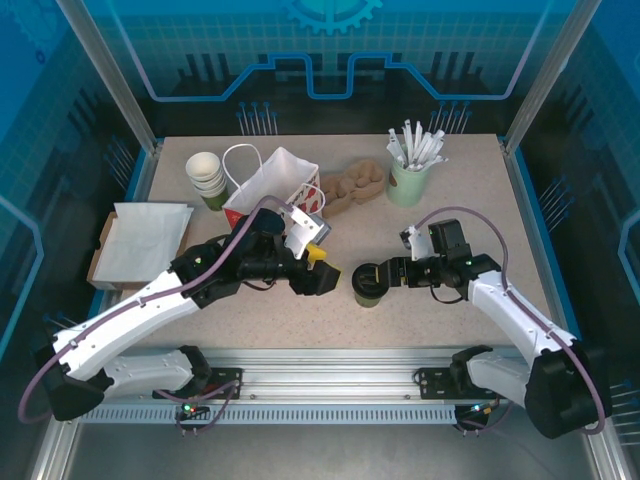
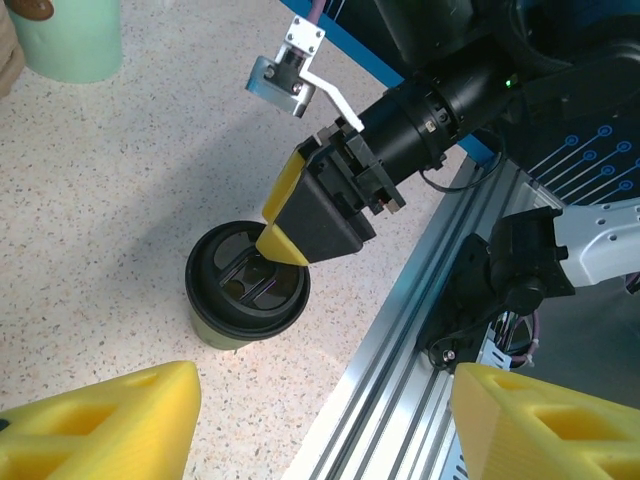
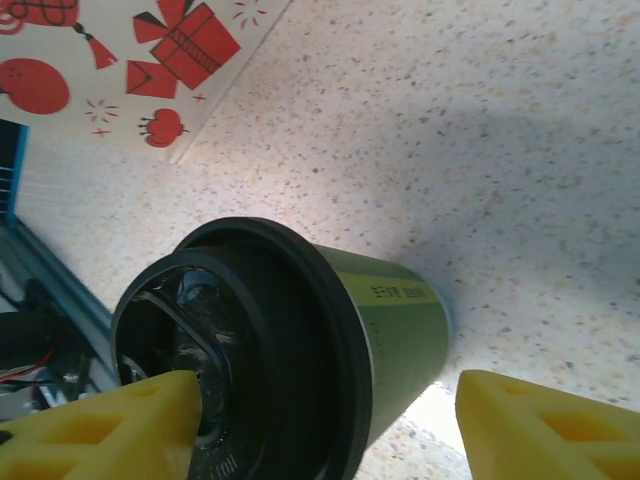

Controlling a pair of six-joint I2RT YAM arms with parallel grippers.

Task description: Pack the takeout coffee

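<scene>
The takeout coffee [image 3: 390, 310] is seen upright between the parted fingers of the right gripper [image 3: 325, 400], apparently straddled for grasping, not yet clamped. The left gripper [image 2: 325, 400] is held open and empty just beside the cup. Beyond the left gripper, the red-and-white bag [image 1: 280, 185] is stood, likely to receive the cup.

The picture's bottom edge cuts off the takeout coffee's [image 3: 390, 330] lid [image 3: 270, 340] and the fingers [image 3: 540, 425] of the right hand [image 3: 328, 392]. Whether a finger presses the lid cannot be told. From above, the left arm [image 1: 150, 300] hides the bag's [image 1: 275, 180] near corner. The top edge crops the mint cup [image 2: 70, 40].
</scene>
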